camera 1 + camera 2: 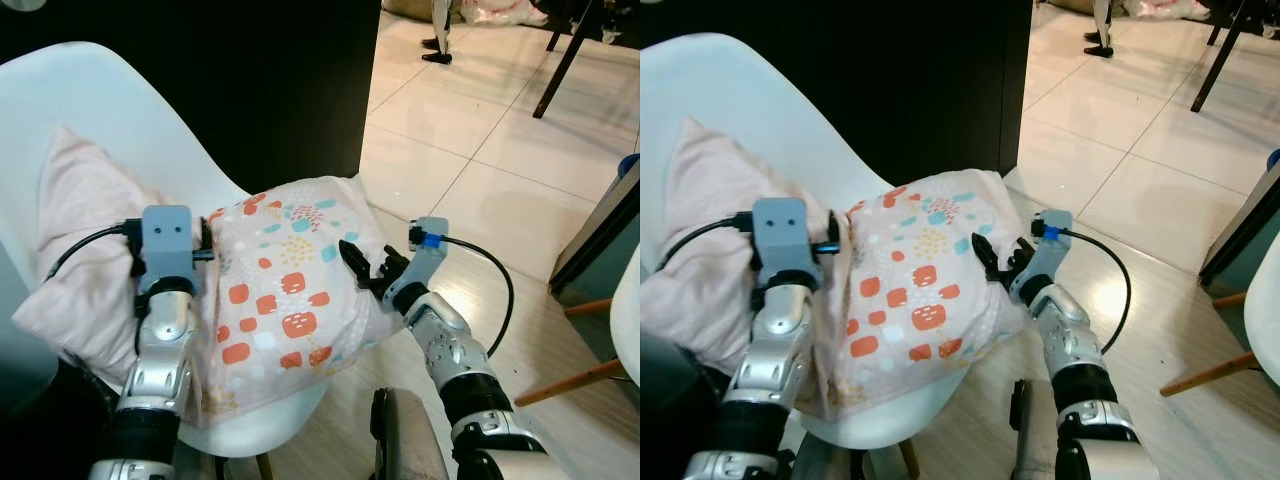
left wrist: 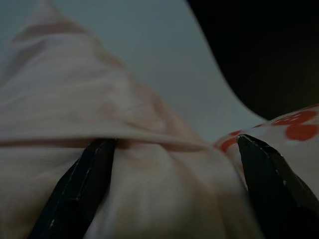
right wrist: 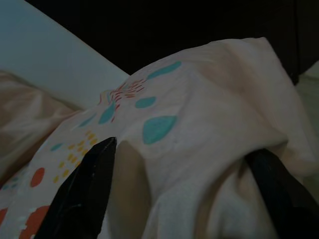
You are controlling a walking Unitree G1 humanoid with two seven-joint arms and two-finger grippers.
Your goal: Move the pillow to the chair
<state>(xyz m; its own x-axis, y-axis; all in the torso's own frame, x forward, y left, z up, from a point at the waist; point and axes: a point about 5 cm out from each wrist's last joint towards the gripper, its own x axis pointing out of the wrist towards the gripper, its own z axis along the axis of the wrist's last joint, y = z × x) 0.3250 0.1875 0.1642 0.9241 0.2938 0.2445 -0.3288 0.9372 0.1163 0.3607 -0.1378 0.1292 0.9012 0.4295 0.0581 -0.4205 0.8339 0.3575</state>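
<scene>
In the left eye view, a white chair (image 1: 120,110) takes up the left half of the frame, its seat curving toward the lower centre. On the seat lies the patterned pillow (image 1: 285,300), cream with orange squares and teal spots, in the middle of the frame. A plain pink pillow (image 1: 85,240) lies beside it at left, against the chair back. The left gripper (image 1: 205,245) sits at centre left, at the seam where the two pillows meet; one black finger shows to the right of its grey wrist block here. The right gripper (image 1: 368,268) is at centre right, its black fingers spread against the patterned pillow's right edge. Pale floor tiles (image 1: 470,140) fill the upper right, and a person's feet (image 1: 437,50) stand at the top edge.

The right eye view shows the same scene, with a dark wall (image 1: 900,80) behind the chair.

In the left wrist view, two black fingers (image 2: 79,189) stand spread wide, with pink cloth bulging between them and the patterned pillow at the right edge.

In the right wrist view, the fingers (image 3: 84,189) are also spread, with a fold of the patterned pillow between them.
</scene>
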